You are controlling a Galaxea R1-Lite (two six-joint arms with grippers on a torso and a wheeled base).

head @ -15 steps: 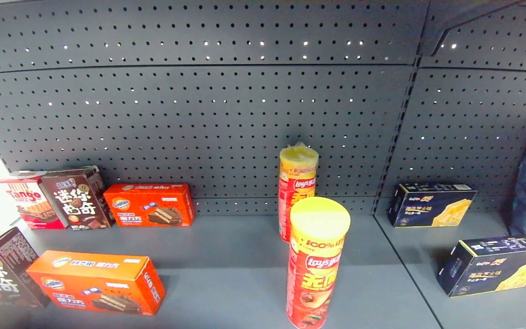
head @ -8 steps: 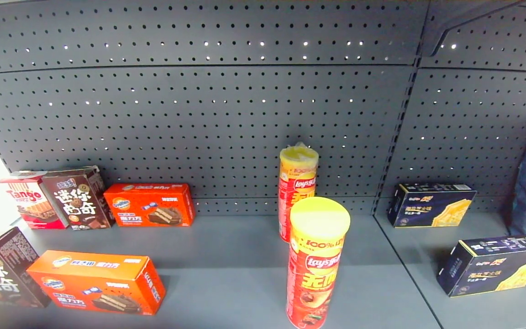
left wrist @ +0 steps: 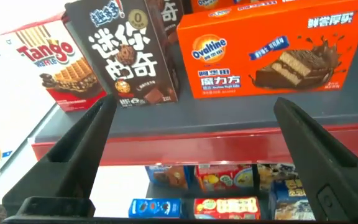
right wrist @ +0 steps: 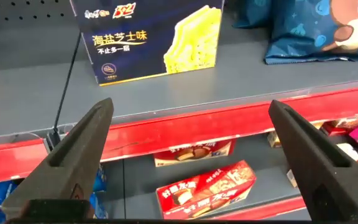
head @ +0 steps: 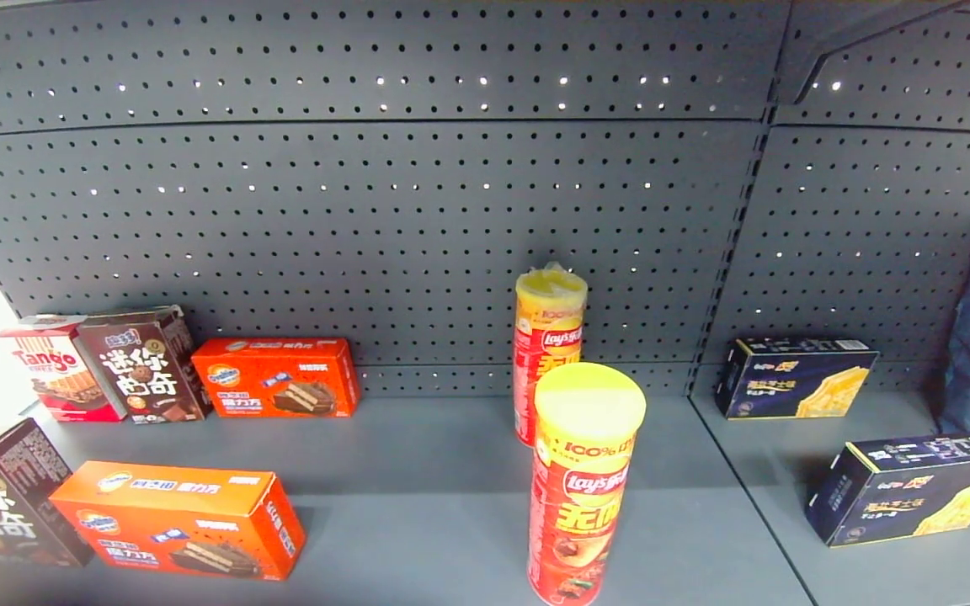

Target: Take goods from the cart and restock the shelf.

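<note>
Jaws left apart, orange box (left wrist: 266, 46) on shelf (left wrist: 229, 115) beyond them | jaws right apart, navy box (right wrist: 151, 40) beyond them

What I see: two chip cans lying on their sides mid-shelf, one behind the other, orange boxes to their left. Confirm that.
Not lying: the front chip can and rear chip can stand upright, as the head view shows. One is behind the other, orange boxes to their left.

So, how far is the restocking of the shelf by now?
Done: the shelf already holds two chip cans, orange boxes and dark blue boxes. In hand: nothing; the left end effector and right end effector are open, empty. Left: wide bare stretches to fill.
</note>
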